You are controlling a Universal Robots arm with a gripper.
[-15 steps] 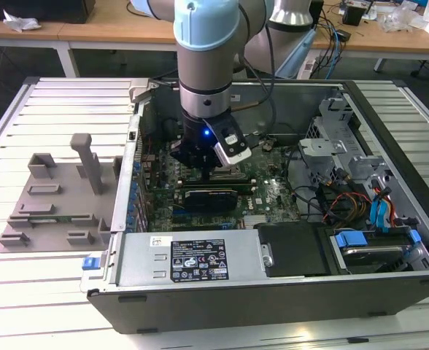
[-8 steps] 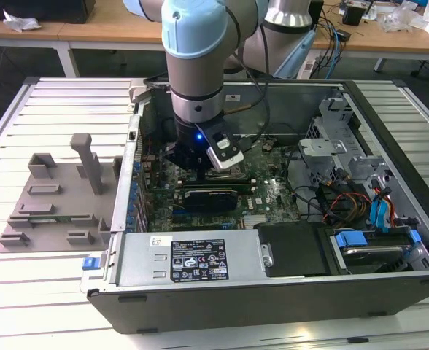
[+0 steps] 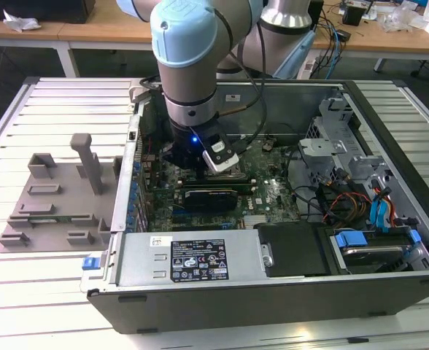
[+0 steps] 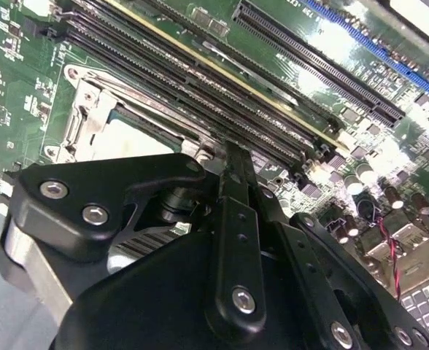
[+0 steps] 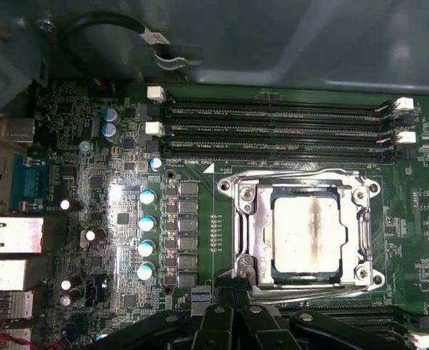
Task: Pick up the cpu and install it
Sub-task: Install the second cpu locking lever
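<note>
Jaws of the gripper (image 5: 233,310) are being seen drawn close together, with nothing pinched between them in either wrist view; whether they fully touch cannot be told. Just beyond the fingertips (image 4: 233,157), the cpu (image 5: 307,237) is being shown lying flat inside its socket frame (image 5: 244,240), its pale metal top facing up and marked by a darker smear down the middle. In the second wrist view the cpu (image 4: 130,138) is being partly hidden behind the black finger links. Past the socket, farther from the jaws, long memory slots (image 5: 273,120) are being seen running side by side across the green board (image 5: 68,182). In the exterior view the gripper (image 3: 200,166) is being held low inside the open computer case (image 3: 273,292), well apart from the grey fixture (image 3: 58,197) outside it.
</note>
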